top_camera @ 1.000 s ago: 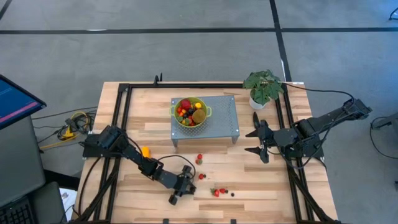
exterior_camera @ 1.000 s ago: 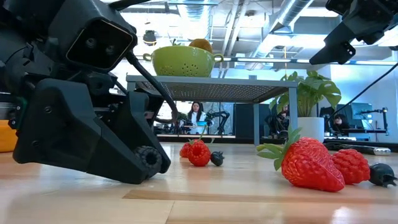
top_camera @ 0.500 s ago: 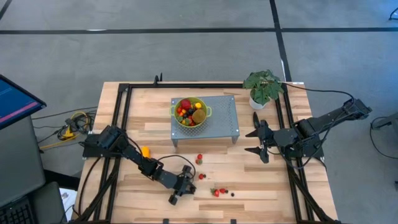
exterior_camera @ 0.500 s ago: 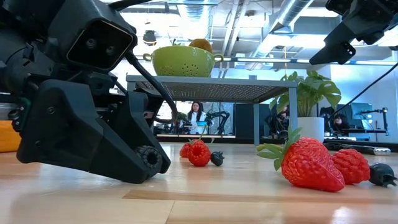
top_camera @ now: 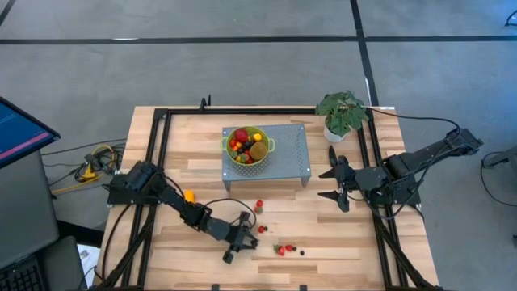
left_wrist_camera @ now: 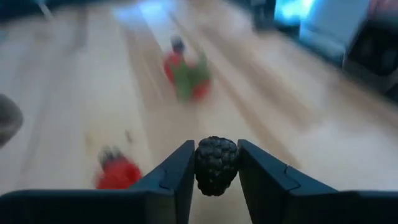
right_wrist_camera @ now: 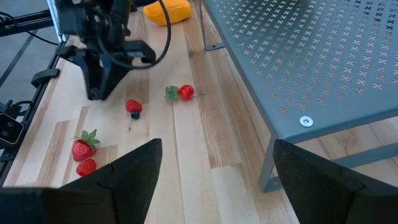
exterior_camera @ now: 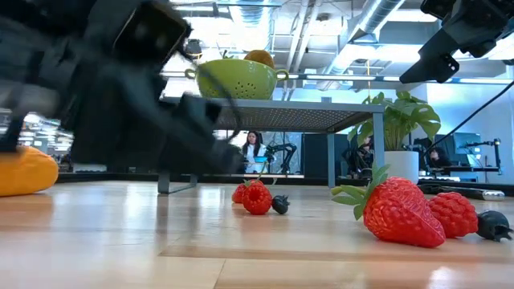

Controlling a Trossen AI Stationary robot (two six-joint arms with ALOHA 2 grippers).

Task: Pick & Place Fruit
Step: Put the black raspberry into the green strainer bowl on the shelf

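**Left gripper lifts off the table with a blackberry**

Lifted since a second ago, the left gripper (top_camera: 234, 246) no longer rests its fingers on the wood in the low view, where it now shows only as a dark smear that tells nothing of its fingers. That rise has uncovered more of the orange fruit (exterior_camera: 26, 170) at the low view's left edge, though the frame still cuts it off. In the left wrist view the two fingers are closed almost together on a blackberry (left_wrist_camera: 216, 165), which sits pinched between their tips; the table behind it is blurred, so the red shapes there are probably strawberries, but I cannot be sure.

From above, the left gripper hangs over the front of the table (top_camera: 339, 234), just beside a small red berry (top_camera: 262, 229). More loose berries lie near it: a pair by the front legs of the grey metal stand (top_camera: 291, 158), and a group of strawberries (top_camera: 283, 249) with a dark berry further forward. The green colander (top_camera: 247, 146) sits on the stand, holding mixed fruit whose pieces are too small to sort out.

The right gripper (top_camera: 336, 185) waits to the right of the stand, spread wide and holding nothing, near the potted plant (top_camera: 342, 113).
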